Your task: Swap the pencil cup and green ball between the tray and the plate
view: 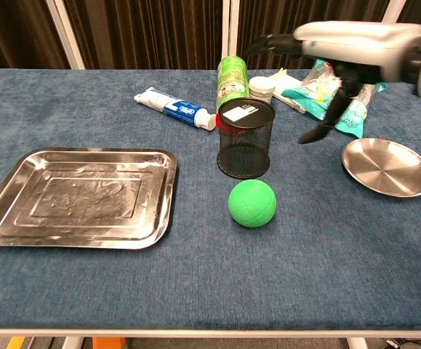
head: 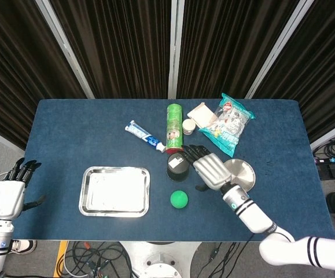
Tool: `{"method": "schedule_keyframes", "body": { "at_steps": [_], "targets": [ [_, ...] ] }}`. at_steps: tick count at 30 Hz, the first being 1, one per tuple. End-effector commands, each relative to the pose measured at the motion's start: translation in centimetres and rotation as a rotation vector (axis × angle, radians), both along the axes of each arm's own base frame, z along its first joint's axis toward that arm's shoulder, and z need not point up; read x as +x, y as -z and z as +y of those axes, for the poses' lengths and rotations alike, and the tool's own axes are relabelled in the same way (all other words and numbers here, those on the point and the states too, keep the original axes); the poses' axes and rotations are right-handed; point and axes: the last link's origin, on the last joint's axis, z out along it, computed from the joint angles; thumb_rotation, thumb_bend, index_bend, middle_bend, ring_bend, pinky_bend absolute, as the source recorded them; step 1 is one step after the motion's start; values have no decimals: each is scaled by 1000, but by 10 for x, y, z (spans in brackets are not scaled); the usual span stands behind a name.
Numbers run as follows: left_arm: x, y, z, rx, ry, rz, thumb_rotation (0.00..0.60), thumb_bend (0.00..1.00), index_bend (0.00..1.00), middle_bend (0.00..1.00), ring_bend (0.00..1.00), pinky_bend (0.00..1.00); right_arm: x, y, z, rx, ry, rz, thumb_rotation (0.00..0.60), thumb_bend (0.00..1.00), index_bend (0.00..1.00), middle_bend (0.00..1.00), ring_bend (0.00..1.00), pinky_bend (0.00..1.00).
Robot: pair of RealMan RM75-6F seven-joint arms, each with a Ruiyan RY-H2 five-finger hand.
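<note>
The right hand (head: 212,169) hovers with fingers spread and holding nothing, just right of the upside-down cup (head: 177,166) near the surface's middle, over the plate's (head: 243,171) left rim. The ball (head: 179,199) lies just toward the front edge from the cup, between tray (head: 114,191) and plate. The left hand (head: 8,194) hangs open off the surface's left edge.

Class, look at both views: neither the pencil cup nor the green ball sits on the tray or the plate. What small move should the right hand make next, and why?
Probably lower the right hand and close it around the pencil cup. The hand hovers open just beside the cup, while the tray and plate hold nothing and the green ball lies on the table.
</note>
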Motion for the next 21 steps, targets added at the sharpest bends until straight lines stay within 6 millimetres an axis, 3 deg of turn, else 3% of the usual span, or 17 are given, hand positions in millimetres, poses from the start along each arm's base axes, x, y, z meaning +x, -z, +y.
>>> {"method": "schedule_keyframes", "body": {
  "at_steps": [1, 7, 10, 21],
  "targets": [
    [0, 1, 0, -4, 0, 1, 600, 89, 167, 129, 45, 261, 19, 19, -23, 33, -8, 32, 600, 16, 0, 0, 0, 92],
    [0, 1, 1, -7, 1, 0, 600, 89, 167, 129, 45, 261, 33, 39, -29, 77, -12, 67, 600, 16, 0, 9, 0, 105],
    [0, 2, 0, -13, 3, 3, 600, 89, 167, 129, 45, 261, 35, 46, -30, 93, -9, 92, 600, 18, 0, 42, 0, 160],
    [-5, 2, -1, -11, -8, -4, 600, 89, 167, 129, 45, 261, 35, 59, -34, 84, 12, 158, 600, 46, 49, 72, 0, 241]
  ]
}}
